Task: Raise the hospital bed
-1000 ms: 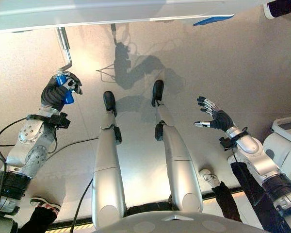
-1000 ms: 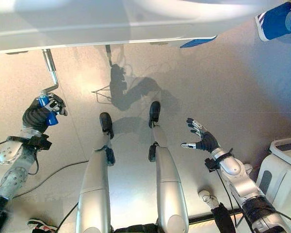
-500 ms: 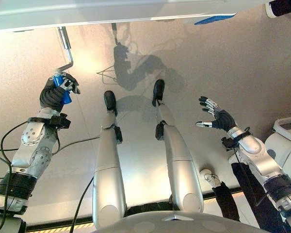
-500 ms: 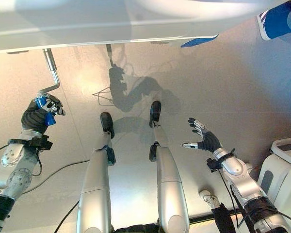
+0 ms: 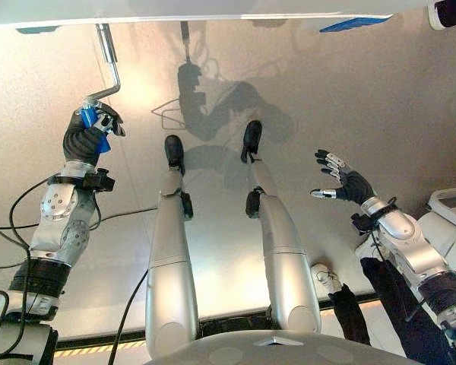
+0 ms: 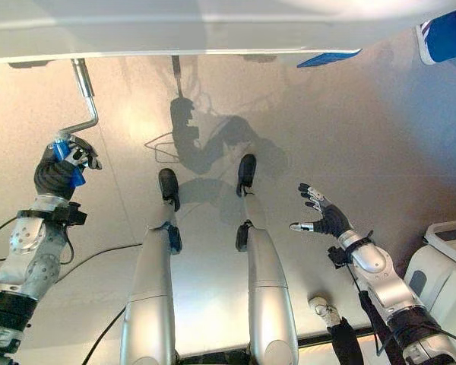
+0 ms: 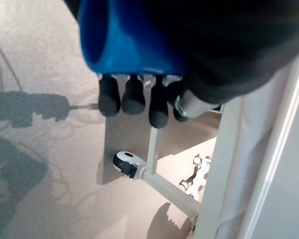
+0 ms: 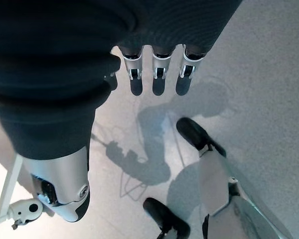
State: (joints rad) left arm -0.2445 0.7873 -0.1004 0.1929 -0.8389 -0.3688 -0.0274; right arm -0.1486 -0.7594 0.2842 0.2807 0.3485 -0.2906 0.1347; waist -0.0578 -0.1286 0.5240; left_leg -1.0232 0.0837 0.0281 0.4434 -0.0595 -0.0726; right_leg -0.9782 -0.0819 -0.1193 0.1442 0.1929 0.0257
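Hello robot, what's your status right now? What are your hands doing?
Left hand curled round the blue crank handle under the bed frame. Right hand open, holding nothing, over the floor. Nothing blocking the crank.

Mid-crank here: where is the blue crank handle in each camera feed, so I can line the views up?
Left eye view: blue crank handle at upper left, in the curled left hand.
Right eye view: the handle at left edge, same grip.
Left wrist view: the handle across the top, fingers wrapped round it.
Right wrist view: I cannot find it there.
Shared landmark: the bent metal crank rod running up to the bed frame.
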